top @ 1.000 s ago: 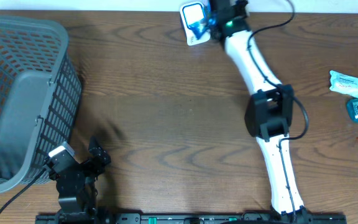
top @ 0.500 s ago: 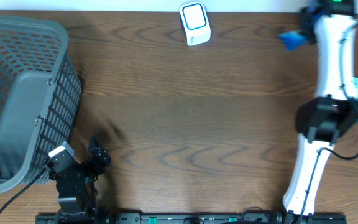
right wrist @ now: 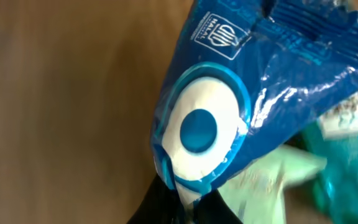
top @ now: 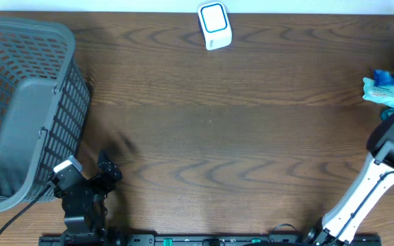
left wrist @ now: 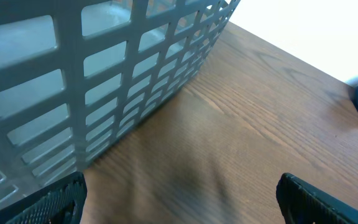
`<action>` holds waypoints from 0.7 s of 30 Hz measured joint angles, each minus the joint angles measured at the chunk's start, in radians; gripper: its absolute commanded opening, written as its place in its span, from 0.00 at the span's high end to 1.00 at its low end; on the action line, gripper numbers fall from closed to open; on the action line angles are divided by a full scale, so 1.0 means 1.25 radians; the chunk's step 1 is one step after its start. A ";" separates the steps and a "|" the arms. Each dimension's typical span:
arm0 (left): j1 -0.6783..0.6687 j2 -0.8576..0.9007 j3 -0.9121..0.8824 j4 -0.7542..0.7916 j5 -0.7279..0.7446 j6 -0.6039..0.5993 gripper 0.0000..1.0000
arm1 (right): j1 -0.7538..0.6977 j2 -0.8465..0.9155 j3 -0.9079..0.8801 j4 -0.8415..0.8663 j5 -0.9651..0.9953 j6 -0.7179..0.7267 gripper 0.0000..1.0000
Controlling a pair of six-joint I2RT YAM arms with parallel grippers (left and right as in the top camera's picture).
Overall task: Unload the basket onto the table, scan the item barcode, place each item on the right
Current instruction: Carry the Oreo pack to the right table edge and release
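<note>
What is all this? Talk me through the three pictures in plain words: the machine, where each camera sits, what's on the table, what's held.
It is a robot with two arms at a wooden table. One picture looks down from above; the other two come from a camera on each wrist. On the table: a grey basket at the left, a white scanner at the far edge, and a pale green packet at the right. The left hand is open and empty beside the basket. The right hand, at the right edge, is shut on a blue packet, close to the pale green one.
</note>
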 measured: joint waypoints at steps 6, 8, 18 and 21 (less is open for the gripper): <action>0.000 0.000 0.000 0.000 0.000 0.000 0.02 | -0.038 0.000 -0.072 0.063 -0.003 0.005 0.57; 0.000 0.000 0.000 0.000 0.000 0.000 0.02 | -0.044 0.000 -0.073 0.068 -0.009 -0.002 0.12; 0.000 0.000 0.000 0.000 0.000 0.000 0.02 | -0.066 -0.037 -0.038 0.024 -0.204 -0.143 0.01; 0.000 0.000 0.000 0.000 0.000 0.000 0.02 | -0.057 -0.117 -0.037 0.021 -0.258 -0.184 0.01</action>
